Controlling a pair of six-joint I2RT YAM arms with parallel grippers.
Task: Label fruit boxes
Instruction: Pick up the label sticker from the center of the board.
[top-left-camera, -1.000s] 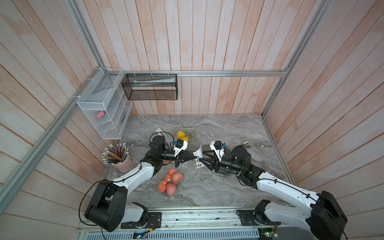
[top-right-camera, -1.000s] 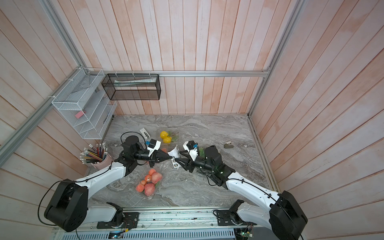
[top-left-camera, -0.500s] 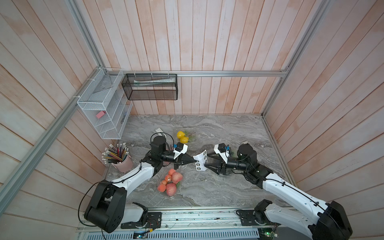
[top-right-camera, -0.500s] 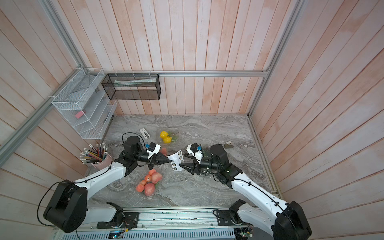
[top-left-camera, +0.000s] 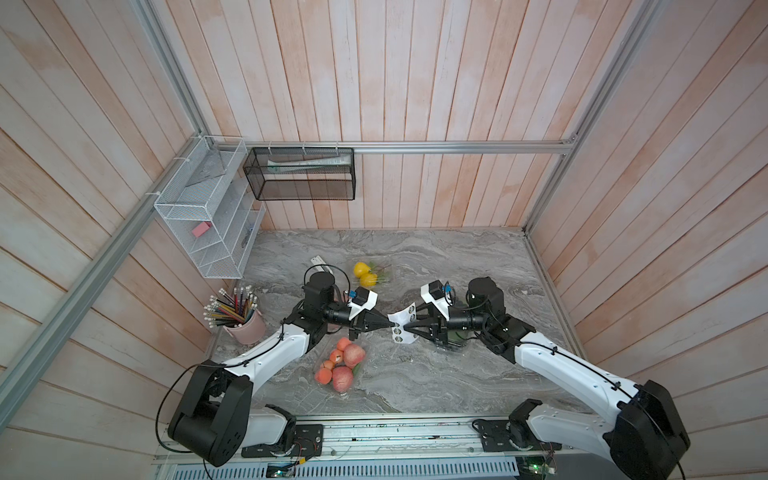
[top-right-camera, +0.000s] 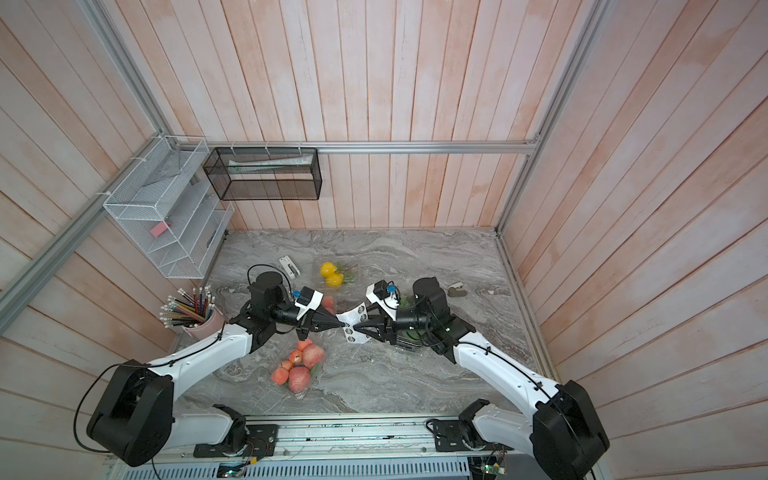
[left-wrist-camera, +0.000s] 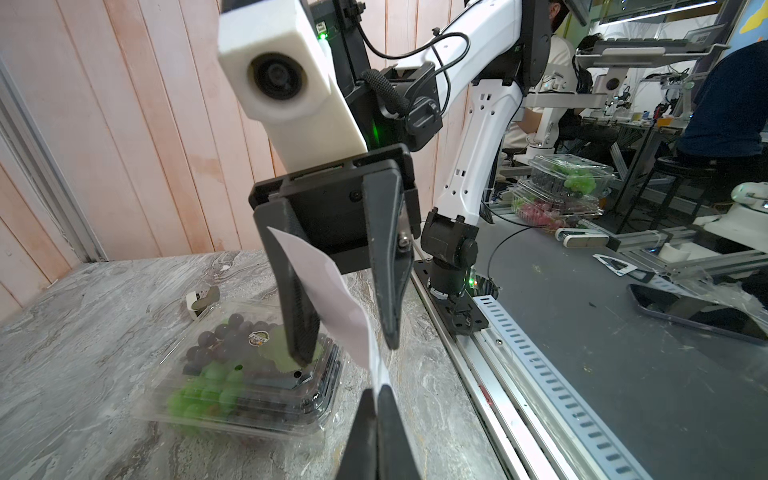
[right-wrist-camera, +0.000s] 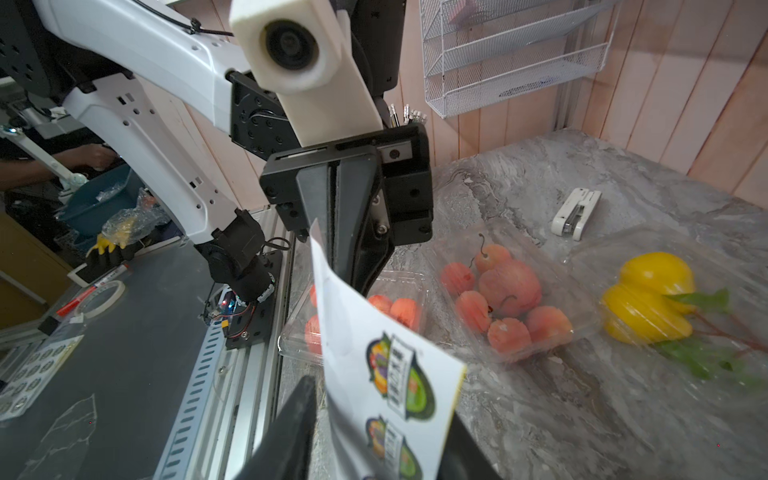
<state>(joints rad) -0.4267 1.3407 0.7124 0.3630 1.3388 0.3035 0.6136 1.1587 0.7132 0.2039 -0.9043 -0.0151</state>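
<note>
Resting below right claw (left-wrist-camera: 345, 349): grape box (left-wrist-camera: 216, 386)

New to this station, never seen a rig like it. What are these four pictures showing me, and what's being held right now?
Two robot arms, each ending in a two-finger gripper. Two pictures look down from above; two come from cameras on the wrists. On the table: a yellow fruit box, a grape box, two apple boxes, a pencil cup, a stapler. The left gripper is shut on a sticker sheet; the right gripper is open, its fingers either side of that sheet.
</note>
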